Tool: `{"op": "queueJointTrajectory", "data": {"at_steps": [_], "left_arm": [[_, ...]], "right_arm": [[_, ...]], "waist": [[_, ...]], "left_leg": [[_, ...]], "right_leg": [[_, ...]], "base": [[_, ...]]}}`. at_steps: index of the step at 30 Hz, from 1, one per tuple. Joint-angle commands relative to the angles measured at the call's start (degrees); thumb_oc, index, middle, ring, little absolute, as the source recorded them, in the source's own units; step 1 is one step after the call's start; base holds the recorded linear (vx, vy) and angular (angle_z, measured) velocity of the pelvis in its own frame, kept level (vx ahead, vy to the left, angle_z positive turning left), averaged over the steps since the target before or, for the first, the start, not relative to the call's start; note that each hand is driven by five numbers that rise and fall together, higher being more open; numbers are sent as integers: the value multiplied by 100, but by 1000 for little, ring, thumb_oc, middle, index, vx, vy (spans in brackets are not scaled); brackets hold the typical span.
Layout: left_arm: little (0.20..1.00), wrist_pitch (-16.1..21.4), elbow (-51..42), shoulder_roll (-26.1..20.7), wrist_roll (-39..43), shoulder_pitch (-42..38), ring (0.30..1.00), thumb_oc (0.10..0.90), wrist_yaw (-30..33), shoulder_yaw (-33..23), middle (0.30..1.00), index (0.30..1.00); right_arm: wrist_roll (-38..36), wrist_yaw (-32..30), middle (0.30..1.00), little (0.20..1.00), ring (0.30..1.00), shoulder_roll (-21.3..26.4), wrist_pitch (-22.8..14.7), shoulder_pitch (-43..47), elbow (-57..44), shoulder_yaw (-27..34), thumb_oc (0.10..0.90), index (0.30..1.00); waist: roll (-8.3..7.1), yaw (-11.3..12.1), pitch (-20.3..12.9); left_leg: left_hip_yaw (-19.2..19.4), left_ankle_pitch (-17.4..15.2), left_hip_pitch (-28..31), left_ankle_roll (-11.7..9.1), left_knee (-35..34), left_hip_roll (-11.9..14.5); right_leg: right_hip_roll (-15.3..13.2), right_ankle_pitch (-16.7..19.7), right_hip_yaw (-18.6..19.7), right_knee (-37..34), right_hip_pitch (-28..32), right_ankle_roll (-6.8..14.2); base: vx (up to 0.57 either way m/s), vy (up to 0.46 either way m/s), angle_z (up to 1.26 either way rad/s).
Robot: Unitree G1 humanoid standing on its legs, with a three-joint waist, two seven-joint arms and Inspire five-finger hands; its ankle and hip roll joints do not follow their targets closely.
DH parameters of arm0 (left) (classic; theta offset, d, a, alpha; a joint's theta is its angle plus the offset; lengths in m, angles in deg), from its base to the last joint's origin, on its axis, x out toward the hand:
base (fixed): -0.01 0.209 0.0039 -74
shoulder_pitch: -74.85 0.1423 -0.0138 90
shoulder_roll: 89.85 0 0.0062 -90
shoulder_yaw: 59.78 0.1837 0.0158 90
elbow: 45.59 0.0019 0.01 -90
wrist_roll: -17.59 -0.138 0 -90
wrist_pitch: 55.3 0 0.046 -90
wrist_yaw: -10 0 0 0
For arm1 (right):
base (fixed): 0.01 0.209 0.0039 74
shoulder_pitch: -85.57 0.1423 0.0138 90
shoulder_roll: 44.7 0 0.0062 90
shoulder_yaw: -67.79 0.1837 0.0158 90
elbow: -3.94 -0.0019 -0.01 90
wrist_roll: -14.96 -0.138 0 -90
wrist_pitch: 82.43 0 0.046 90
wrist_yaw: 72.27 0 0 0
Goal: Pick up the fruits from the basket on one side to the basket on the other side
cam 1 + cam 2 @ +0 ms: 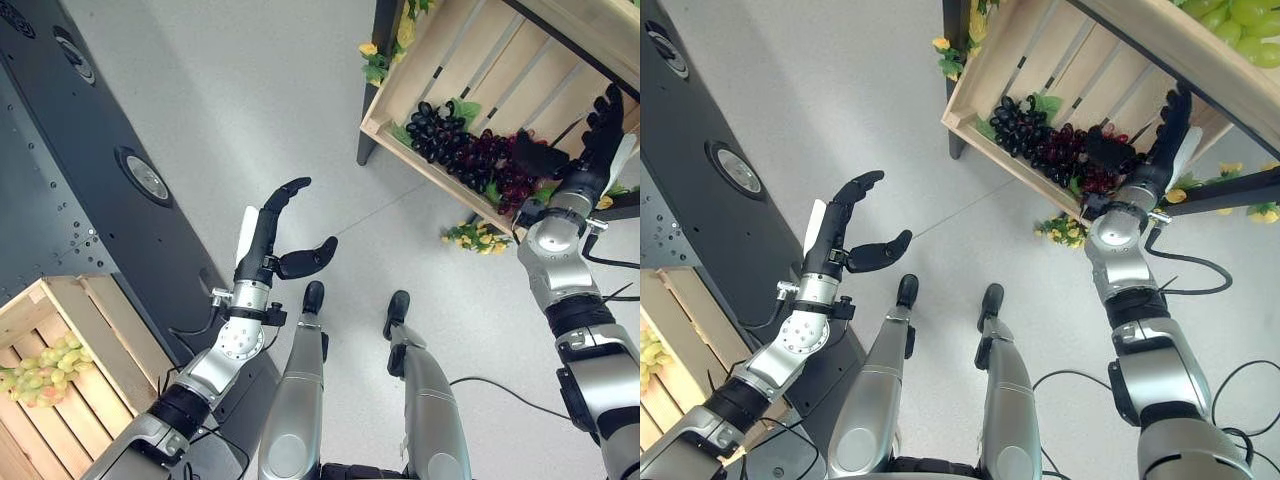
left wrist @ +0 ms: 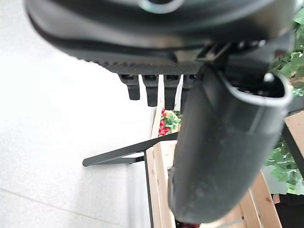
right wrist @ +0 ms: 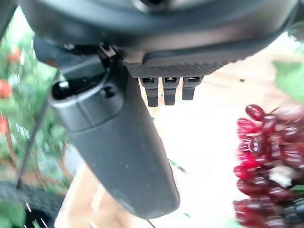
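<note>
Right wooden crate (image 1: 440, 70) holding dark and red grapes (image 1: 470, 150), left wooden crate (image 1: 60, 340) with green grapes (image 1: 40, 375), right robot hand (image 1: 590, 140) inside the right crate above the fruit, fingers straight, left robot hand (image 1: 275, 245) raised over the floor, fingers apart, empty

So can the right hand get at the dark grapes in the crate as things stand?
Probably yes. The right hand is already inside the crate, open, beside the red grapes, with the dark ones just beyond them. It holds nothing yet.
</note>
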Motion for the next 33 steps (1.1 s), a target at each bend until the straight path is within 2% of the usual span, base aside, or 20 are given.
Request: {"op": "queueJointTrajectory", "data": {"at_steps": [1,7,10,14,15,17,19,21,23,25,30,33], "left_arm": [[900,727,-732,228,64,-114,900,800,236,-78,900,900],[900,772,-736,228,129,-106,900,800,225,-45,900,900],[900,824,-713,252,131,-73,900,800,248,-35,900,900],[900,895,-698,326,99,-44,900,800,135,-126,900,900],[900,896,-701,325,99,-30,900,800,128,-129,900,900],[900,887,-691,330,102,16,900,800,62,-200,900,900],[900,915,-645,340,73,49,900,800,10,-262,900,900],[900,934,-642,331,140,140,900,800,-175,-378,900,900],[900,972,-610,309,234,203,900,800,-331,-466,900,900],[900,943,-610,271,392,285,900,800,-632,-560,900,900],[900,839,-703,248,608,536,900,800,-1075,-692,900,900],[900,639,-685,278,730,753,900,800,-1405,-743,900,900]], "right_arm": [[-21,-520,900,900,900,872,-961,434,-590,430,800,900],[-112,-514,900,900,900,847,-1093,499,-661,508,800,900],[-392,-179,900,900,900,772,-1119,444,-737,543,800,900],[-1469,1398,900,900,900,387,-990,47,-1122,511,800,900],[-1558,1498,900,900,900,370,-991,14,-1138,511,800,900],[-2277,2415,900,900,900,137,-849,-309,-1435,522,800,900],[-2540,3050,900,900,900,-48,-679,-547,-1641,505,800,900],[-2893,4122,900,900,900,-252,-308,-917,-2008,417,800,900],[-3066,4662,900,900,900,-321,-82,-1148,-2185,321,800,900],[-3209,5347,900,900,900,-413,216,-1518,-2406,154,800,900],[-3119,5721,900,900,900,-588,351,-2069,-2604,32,800,900],[-3003,5960,900,900,900,-872,372,-2633,-2685,-72,800,900]], "waist": [[358,-162,-85],[378,-168,-85],[380,-181,-85],[304,-199,-85],[295,-199,-85],[221,-203,-85],[150,-205,-85],[58,-196,-85],[-19,-176,-85],[-163,-135,-292],[-360,-87,-614],[-485,-80,-902]], "left_leg": [[250,34,-283,354,212,-203],[272,28,-204,376,209,-240],[276,20,-123,384,197,-254],[330,24,182,389,77,-243],[338,25,219,391,57,-241],[329,37,397,375,1,-242],[360,51,612,367,-118,-219],[376,104,927,329,-301,-194],[393,143,1237,329,-503,-174],[370,149,1533,334,-737,-181],[382,91,1908,404,-1022,-214],[388,40,2262,533,-1310,-276]], "right_leg": [[-10,-298,-48,269,460,-239],[-27,-293,-29,271,499,-251],[-33,-293,3,280,540,-252],[-44,-288,12,145,820,-274],[-46,-286,11,128,850,-274],[-48,-271,5,38,1061,-271],[-58,-257,-13,-104,1288,-267],[-89,-213,-65,-335,1656,-238],[-115,-186,-106,-488,1934,-211],[-169,-124,-158,-734,2205,-152],[-244,-26,-173,-1012,2539,-37],[-341,120,-74,-1192,2768,153]], "base": [[10,31,3],[6,21,0],[6,57,-3],[-7,72,-6],[1,54,-6],[21,39,-4],[28,34,2],[31,59,6],[26,82,10],[51,154,13],[43,158,10],[41,188,6]]}}
